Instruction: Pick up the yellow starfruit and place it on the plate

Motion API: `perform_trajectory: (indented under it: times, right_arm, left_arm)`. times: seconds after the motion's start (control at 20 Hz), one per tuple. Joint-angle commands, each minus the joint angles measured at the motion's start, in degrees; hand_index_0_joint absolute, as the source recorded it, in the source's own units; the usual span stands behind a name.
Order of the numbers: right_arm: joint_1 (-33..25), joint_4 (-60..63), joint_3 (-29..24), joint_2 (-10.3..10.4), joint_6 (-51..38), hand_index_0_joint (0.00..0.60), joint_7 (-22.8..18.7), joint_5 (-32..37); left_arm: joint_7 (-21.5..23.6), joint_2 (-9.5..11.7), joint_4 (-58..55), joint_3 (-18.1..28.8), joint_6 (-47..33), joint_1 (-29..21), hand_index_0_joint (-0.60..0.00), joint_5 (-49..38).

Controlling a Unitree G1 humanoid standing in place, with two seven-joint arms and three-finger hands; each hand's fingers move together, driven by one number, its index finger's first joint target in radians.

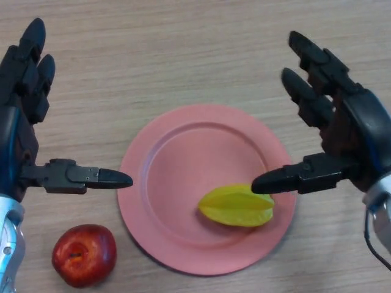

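Yellow starfruit (pixel 236 206) lies on the pink plate (pixel 183 171), in its lower right part, gripped by neither hand. Bench (pixel 183 49) — light wood grain, runs past every edge of the view. Plate sits at centre, most of its rim visible. Right robot hand (pixel 342 140) spread wide above the plate's right rim; its thumb tip overlaps the starfruit's upper right end — contact cannot be judged. Left robot hand (pixel 24 122) spread wide at the left edge, partly cut off. Red apple (pixel 84 254) on the bench, lower left, just beside the plate.
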Motion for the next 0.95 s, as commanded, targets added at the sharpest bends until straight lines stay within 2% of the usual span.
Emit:
perform_trajectory:
  times: [0.05, 0.15, 0.35, 0.5, 0.65, 0.95]
  right_arm:
    - [-1.17, -3.19, -4.62, -2.49, -9.52, 0.000, 0.48, -1.90]
    - [-0.31, -4.13, -5.83, -3.12, -9.21, 0.000, 1.51, -4.31]
    - [-0.18, -7.26, -6.90, -3.45, -5.15, 0.000, 2.67, -2.42]
    - [-0.18, -8.75, -7.41, -3.33, -3.15, 0.000, 1.23, 0.67]
    - [0.65, -8.80, -7.43, -3.39, -3.28, 0.000, 0.08, 1.06]
    - [2.56, -12.16, -8.56, -3.67, -0.60, 0.000, -0.04, 1.85]
  left_arm:
    - [1.96, 1.26, -3.79, 2.44, -6.68, -1.57, 0.000, 1.07]
    - [2.01, 1.42, -4.20, 2.14, -5.59, -1.94, 0.000, 0.43]
    - [1.60, 1.75, -4.95, 1.73, -5.01, -2.96, 0.000, 1.97]
    - [1.41, 1.32, -4.09, 1.49, -6.56, -2.12, 0.000, 2.54]
    - [1.15, 1.74, -4.79, 2.06, -6.25, -2.70, 0.000, 2.52]
    - [1.96, 1.43, -6.17, 1.65, -4.86, -2.55, 0.000, 1.99]
